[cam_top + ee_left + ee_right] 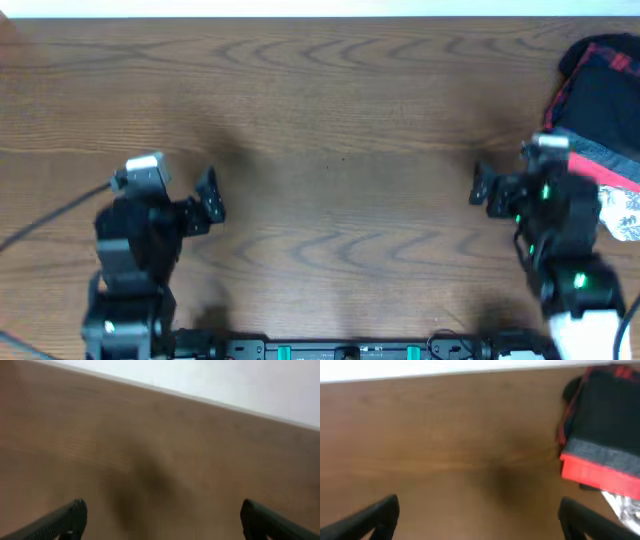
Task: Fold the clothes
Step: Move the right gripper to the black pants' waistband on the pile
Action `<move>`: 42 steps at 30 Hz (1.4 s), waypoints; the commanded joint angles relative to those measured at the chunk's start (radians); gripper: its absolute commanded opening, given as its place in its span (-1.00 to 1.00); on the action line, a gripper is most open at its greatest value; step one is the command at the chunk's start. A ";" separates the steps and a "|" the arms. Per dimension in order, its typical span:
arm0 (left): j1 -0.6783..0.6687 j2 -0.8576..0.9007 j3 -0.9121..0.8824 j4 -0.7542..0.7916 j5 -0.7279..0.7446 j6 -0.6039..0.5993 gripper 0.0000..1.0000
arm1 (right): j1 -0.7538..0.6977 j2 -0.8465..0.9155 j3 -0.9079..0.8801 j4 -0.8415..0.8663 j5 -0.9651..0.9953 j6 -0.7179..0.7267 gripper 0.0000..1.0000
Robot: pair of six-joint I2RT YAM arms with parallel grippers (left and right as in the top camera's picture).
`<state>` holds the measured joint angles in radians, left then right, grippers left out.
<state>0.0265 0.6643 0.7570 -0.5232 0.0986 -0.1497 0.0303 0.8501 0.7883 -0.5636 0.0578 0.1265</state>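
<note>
Your folded clothes lie stacked at the right edge of the table (330, 100), beside the right gripper (483, 190). It and the left gripper (208, 198) hover wide open, empty, likely ready to reach.

No lettering, label, brand or number is legible in any view; pale marks on the black bar (372, 349) at the near edge of the wooden table (330, 110) are too small to read.
</note>
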 commanded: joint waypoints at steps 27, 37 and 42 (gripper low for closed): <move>0.006 0.269 0.328 -0.272 -0.046 0.020 0.96 | -0.824 0.637 0.427 -0.087 -0.155 -0.092 0.98; 0.006 0.282 0.328 -0.268 -0.046 0.021 0.96 | -0.877 0.857 0.427 0.008 -0.175 -0.151 0.87; 0.006 0.282 0.328 -0.268 -0.046 0.020 0.96 | -0.877 0.922 0.427 0.079 -0.243 -0.188 0.87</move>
<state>0.0265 0.9436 1.0649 -0.7956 0.0673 -0.1341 -0.8406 1.7382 1.2018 -0.5014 -0.1177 -0.0154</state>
